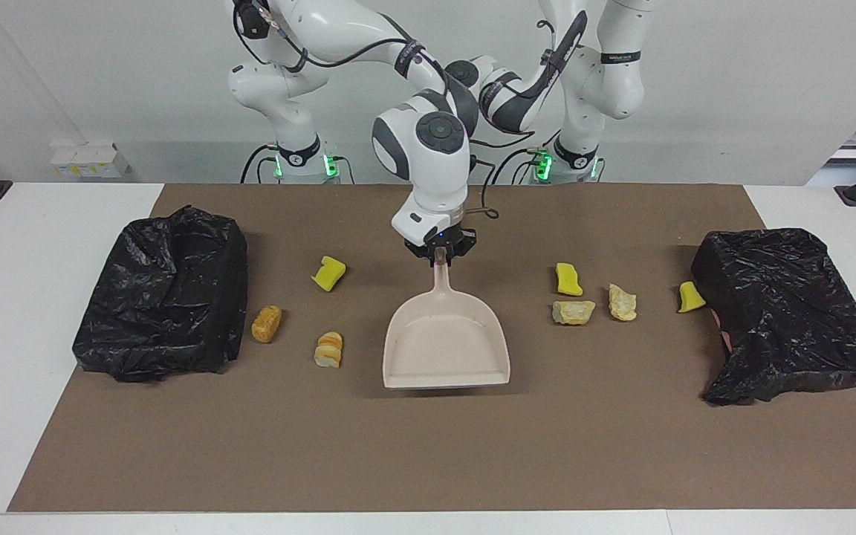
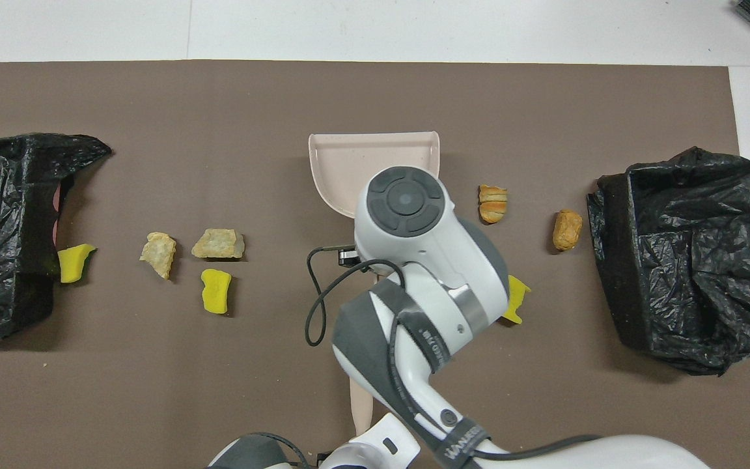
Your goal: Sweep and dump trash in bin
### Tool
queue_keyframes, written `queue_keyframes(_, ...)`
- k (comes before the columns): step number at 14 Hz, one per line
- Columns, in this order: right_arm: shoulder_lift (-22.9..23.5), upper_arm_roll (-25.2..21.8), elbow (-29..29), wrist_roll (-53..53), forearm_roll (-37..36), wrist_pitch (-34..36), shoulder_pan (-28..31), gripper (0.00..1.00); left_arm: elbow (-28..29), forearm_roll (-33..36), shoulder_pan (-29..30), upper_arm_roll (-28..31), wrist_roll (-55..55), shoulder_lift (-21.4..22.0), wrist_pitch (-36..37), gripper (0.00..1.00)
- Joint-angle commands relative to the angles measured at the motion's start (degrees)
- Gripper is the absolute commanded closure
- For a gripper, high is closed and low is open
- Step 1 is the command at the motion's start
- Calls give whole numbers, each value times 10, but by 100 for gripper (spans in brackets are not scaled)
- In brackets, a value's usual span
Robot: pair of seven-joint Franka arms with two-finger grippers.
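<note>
My right gripper [image 1: 439, 254] is shut on the handle of the beige dustpan [image 1: 446, 342], which hangs just above the brown mat at the table's middle. In the overhead view the right wrist covers the handle, and only the dustpan's [image 2: 355, 159] open end shows. Several bits of trash lie on either side: a yellow wedge [image 1: 329, 273] and two bread chunks [image 1: 266, 324] [image 1: 328, 350] toward the right arm's end, more yellow and tan bits [image 1: 573, 312] toward the left arm's end. My left gripper [image 2: 361, 431] sits at the beige brush handle [image 2: 360, 404], mostly hidden.
A black-bagged bin [image 1: 164, 293] stands open at the right arm's end of the mat. A second black-bagged bin [image 1: 792, 312] lies at the left arm's end, with a yellow wedge [image 1: 689, 296] against it. The right arm [image 2: 414, 293] partly covers another yellow wedge [image 2: 517, 298].
</note>
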State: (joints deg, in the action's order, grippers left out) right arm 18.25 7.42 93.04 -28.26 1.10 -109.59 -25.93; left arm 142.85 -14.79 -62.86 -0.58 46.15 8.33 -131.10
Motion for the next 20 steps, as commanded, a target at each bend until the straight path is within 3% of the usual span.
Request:
queue_keyframes(1,-30,5,12,148,-5,6,42,100,2,-11,-11,12,-4,-4,-12,100)
queue_keyframes(4,-38,3,11,318,-30,48,66,100,-20,-10,18,18,-3,4,21,100)
queue_keyframes(7,-38,6,11,445,-61,47,78,100,-86,0,91,19,2,1,123,100)
queue_keyframes(12,-37,6,17,688,-62,42,102,100,-139,77,199,20,44,18,271,100)
queue_keyframes(14,-38,6,22,796,-62,45,112,100,-139,99,256,20,65,27,285,100)
queue_keyframes(20,-9,7,29,850,-134,31,74,100,-130,236,389,19,126,25,317,100)
